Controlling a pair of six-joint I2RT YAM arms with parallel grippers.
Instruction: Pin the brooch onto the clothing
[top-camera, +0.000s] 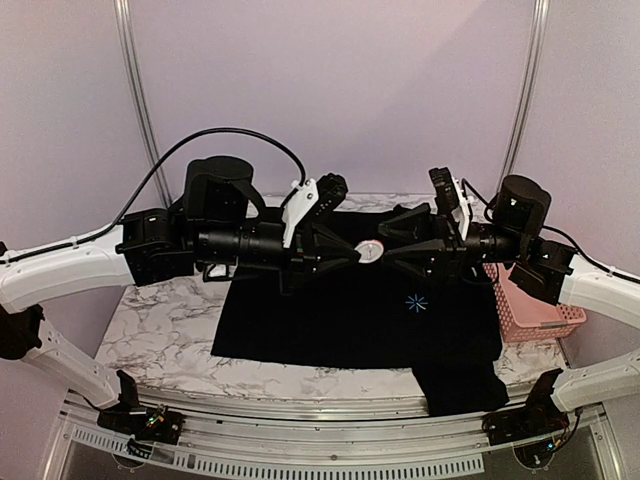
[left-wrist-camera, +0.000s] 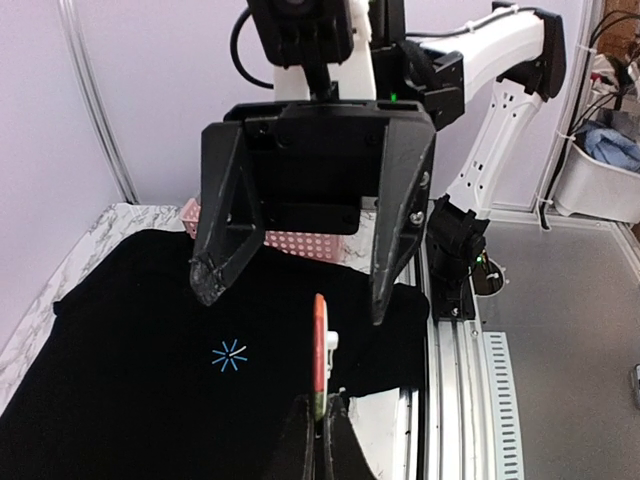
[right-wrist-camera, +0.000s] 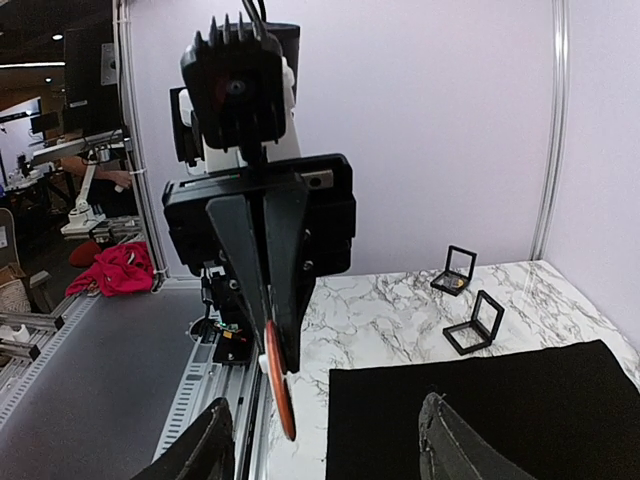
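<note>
The brooch (top-camera: 369, 252), a round red-orange disc with a white clasp, is held edge-on above the clothing. My left gripper (top-camera: 358, 252) is shut on its lower rim, as the left wrist view shows with the gripper (left-wrist-camera: 322, 418) and brooch (left-wrist-camera: 319, 345). My right gripper (top-camera: 392, 250) faces it, partly open and touching nothing. In the right wrist view the right gripper (right-wrist-camera: 325, 445) is open with the brooch (right-wrist-camera: 280, 395) in front of it. The clothing, a black T-shirt (top-camera: 340, 310), lies flat with a light-blue starburst mark (top-camera: 415, 303), which also shows in the left wrist view (left-wrist-camera: 229, 355).
A pink basket (top-camera: 535, 305) stands at the shirt's right edge. Two small black display frames (right-wrist-camera: 475, 322) stand on the marble table (top-camera: 160, 340) beyond the shirt's left side. The shirt's lower right corner hangs over the near table edge (top-camera: 460, 385).
</note>
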